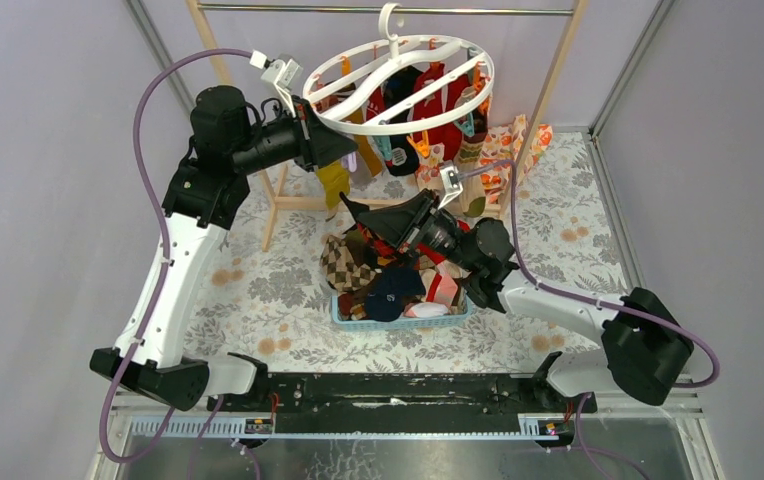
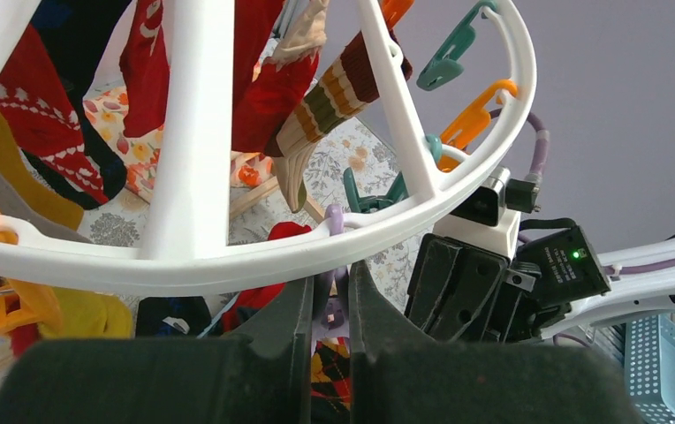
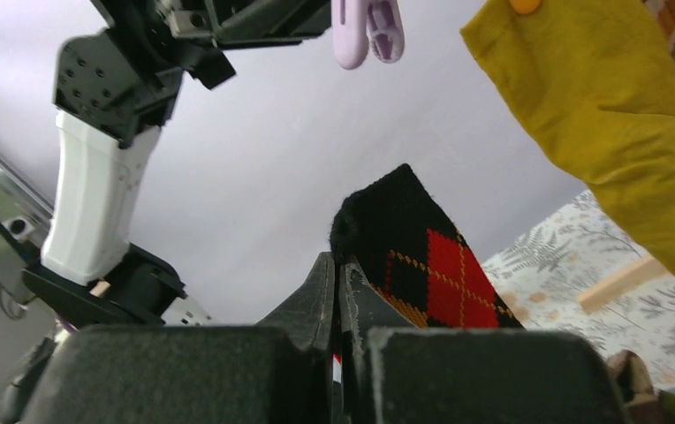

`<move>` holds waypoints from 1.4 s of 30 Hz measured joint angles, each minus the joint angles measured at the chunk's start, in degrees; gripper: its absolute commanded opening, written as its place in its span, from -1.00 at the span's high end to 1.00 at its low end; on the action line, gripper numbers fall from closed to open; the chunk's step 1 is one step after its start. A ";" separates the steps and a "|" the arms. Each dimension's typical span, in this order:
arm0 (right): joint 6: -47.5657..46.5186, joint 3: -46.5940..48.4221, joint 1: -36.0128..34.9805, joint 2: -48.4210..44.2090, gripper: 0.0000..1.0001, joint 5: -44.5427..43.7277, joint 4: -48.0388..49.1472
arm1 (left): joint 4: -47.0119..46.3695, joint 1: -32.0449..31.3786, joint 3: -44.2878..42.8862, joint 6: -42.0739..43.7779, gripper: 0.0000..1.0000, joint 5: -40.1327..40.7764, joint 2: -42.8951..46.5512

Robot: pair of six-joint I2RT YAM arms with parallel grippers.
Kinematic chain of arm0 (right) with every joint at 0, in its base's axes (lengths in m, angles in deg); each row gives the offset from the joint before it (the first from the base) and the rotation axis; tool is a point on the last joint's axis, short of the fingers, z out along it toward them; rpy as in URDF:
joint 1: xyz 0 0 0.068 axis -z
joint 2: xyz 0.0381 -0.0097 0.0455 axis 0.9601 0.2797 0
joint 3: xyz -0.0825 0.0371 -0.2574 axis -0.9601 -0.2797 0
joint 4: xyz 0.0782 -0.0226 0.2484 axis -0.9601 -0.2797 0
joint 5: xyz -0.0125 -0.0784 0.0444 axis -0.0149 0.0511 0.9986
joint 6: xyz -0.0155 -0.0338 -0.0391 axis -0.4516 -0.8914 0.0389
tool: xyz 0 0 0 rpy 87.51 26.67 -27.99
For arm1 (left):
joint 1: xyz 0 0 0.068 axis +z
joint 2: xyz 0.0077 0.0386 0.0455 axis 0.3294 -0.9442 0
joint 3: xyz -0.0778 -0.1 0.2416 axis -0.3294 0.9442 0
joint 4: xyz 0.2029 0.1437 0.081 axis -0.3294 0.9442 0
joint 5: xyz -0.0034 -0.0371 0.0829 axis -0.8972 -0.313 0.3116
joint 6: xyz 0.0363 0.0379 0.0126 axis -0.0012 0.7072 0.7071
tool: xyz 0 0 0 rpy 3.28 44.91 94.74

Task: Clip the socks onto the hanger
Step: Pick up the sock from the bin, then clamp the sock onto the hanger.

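— Left side?
— Found left gripper (image 1: 330, 148) at upper left of the top view, against the near-left rim of the hanger (image 1: 398, 128). Closed almost flush around a lilac clip (image 3: 350, 35) hanging under that rim. Cannot tell whether the clip's mouth is forced open.

— Centre?
— Noted yellow sock (image 1: 334, 182) already clipped just right of that gripper, with more socks hanging across the ring. Basket (image 1: 398, 322) below centre, loose socks inside.

— Right side?
— Found right gripper (image 3: 336, 265) pressed together on a black-and-red argyle sock (image 3: 422, 265), cuff standing up above the fingertips. Held clear of the basket, below and near the clip, not touching it.

— Step in hand?
— Judged as presenting sock to clip. Clipping not yet done.

— Next move?
— Calls for raising the cuff into the clip's mouth, easing the left grip so the clip bites, then letting go on the right. Risk noted: cuff flopping past the mouth.
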 measured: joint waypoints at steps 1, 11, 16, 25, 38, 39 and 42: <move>1.31 -0.46 0.09 0.83 1.00 -0.24 2.58 | -0.35 0.00 0.33 -0.15 1.00 0.02 0.00; 7.87 1.18 1.75 5.14 1.00 -1.99 10.71 | -1.62 0.02 1.25 -1.05 1.00 -0.37 0.00; 2.86 1.03 -0.09 2.71 1.00 -11.34 6.38 | -1.68 0.00 1.38 -2.08 1.00 1.75 0.07; -17.66 7.26 -11.30 -1.57 1.00 -31.87 -8.07 | -1.31 0.00 2.34 -4.42 1.00 9.22 0.28; -33.05 14.82 -16.28 6.78 1.00 -45.11 -12.44 | -1.18 0.00 2.40 -5.97 1.00 13.66 0.74; -33.94 15.19 -16.70 7.04 1.00 -45.59 -12.44 | -1.18 0.00 2.40 -6.01 1.00 13.73 0.76; -36.83 16.02 -17.97 7.28 1.00 -47.60 -12.28 | -1.18 0.00 2.45 -6.03 1.00 14.05 0.96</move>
